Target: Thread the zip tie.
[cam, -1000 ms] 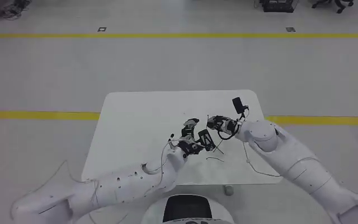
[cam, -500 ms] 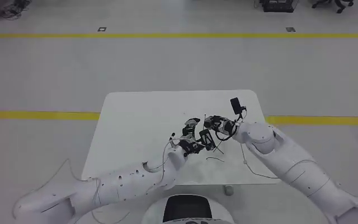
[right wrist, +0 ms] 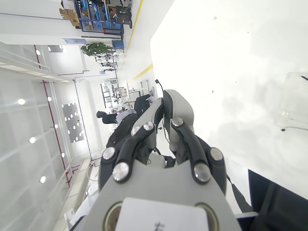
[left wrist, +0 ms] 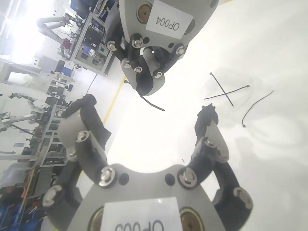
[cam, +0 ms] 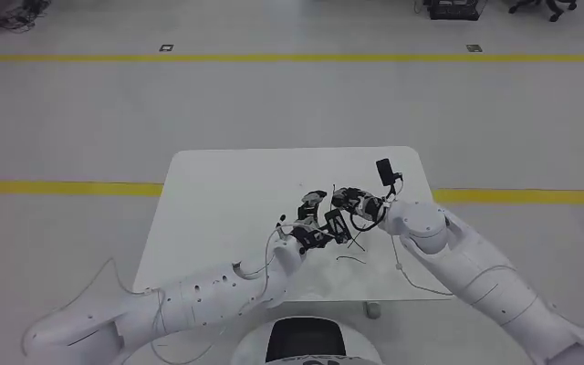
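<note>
left claw [left wrist: 148, 104] is nearest: jaws spread wide, nothing in them, hanging over the counter [left wrist: 264, 37]. just past its opening is the zip tie [left wrist: 156, 107], pinched partway along the strap by the right claw [right wrist: 163, 100], which is closed tight on it. the two claws face each other tip to tip, close but not touching.

relation that matters: the strap's long axis runs straight through the right claw's tips. the free tail [left wrist: 161, 109] sticks out on the side facing the left claw and points into the gap between its fingers. the head [right wrist: 157, 81] pokes out the opposite side of the right claw, away from the left claw. so the left claw is the nearer one to the tail, and the head is the far end.

my read: threading not yet done. the strap is roughly straight, with no loop formed and the tail nowhere near the head. the next move probably needs the left claw to close on the tail and bring it round to the head slot. risk: the tail is thin and floppy, so it could slide past a finger or bend off line before it meets the slot.

further out, lying flat on the counter, are the spares: a crossed pair [left wrist: 225, 93] and a curved tie [left wrist: 257, 105] just beside them, apart from both claws.
</note>
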{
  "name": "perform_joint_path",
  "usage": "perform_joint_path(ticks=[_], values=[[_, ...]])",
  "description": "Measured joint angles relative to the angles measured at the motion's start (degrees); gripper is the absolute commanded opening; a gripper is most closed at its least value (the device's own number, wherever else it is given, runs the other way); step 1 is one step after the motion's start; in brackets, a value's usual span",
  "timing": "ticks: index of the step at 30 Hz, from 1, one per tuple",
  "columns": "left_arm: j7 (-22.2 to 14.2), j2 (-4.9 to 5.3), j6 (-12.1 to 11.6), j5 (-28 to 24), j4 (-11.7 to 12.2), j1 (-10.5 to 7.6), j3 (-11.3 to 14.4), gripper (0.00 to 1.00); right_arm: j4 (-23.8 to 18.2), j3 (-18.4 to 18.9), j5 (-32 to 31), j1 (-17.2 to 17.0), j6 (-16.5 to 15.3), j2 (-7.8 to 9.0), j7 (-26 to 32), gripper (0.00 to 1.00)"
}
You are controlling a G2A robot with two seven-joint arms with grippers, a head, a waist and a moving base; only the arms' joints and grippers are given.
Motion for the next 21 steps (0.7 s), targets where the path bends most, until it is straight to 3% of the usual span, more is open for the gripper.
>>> perform_joint_path(ticks=[3, 4, 11, 21], values=[[0.2, -0.02, 0.0, 0.0, 0.0, 0.06, 0.0, 0.57, -0.5, 0.5, -0.7, -0.5, 0.4, -0.19, -0.2, 0.00], [0.3, -0.03, 0.0, 0.0, 0.0, 0.08, 0.0, 0.49, -0.6, 0.6, -0.9, -0.7, 0.4, -0.24, -0.2, 0.00], [0.4, -0.04, -0.2, 0.0, 0.0, 0.21, 0.0, 0.31, -0.2, 1.2, -2.1, -1.4, 0.4, -0.61, 0.6, 0.00], [0.7, -0.06, 0.3, 0.0, 0.6, 0.06, 0.0, 0.22, -0.3, 2.5, -3.5, -2.5, 0.4, -0.93, 1.1, 0.00]])
